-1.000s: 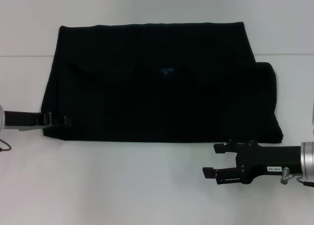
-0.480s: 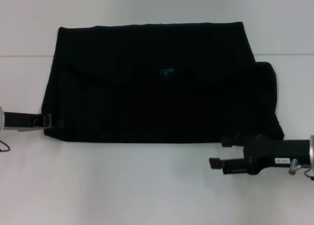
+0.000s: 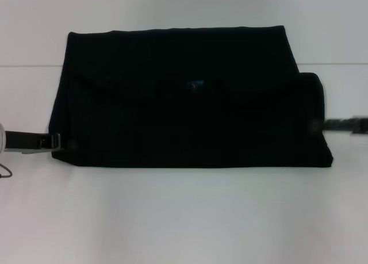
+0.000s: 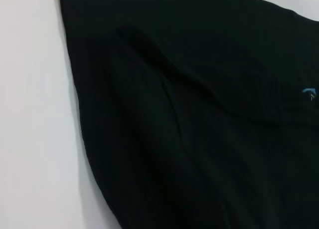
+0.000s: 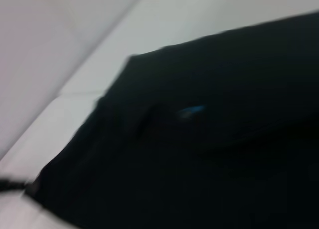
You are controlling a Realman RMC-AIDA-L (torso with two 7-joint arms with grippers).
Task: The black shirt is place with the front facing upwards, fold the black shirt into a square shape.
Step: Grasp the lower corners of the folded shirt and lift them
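The black shirt [image 3: 190, 97] lies flat on the white table as a wide folded rectangle, its small blue neck label [image 3: 195, 84] showing near the middle. My left gripper [image 3: 56, 142] sits low at the shirt's near left corner, touching its edge. On the opposite side, my right gripper [image 3: 330, 125] shows as a motion-smeared dark bar at the shirt's right edge. The left wrist view shows the shirt [image 4: 199, 129] with soft creases and the label [image 4: 310, 93]. In the right wrist view the shirt [image 5: 209, 154] and label [image 5: 192, 110] appear too.
The white table [image 3: 184, 218] runs wide in front of the shirt, with a faint seam line [image 3: 29, 65] across its far part. Nothing else stands on it.
My right gripper left the near right area of the table and swung up to the shirt's right edge. My left gripper closed on the shirt's corner.
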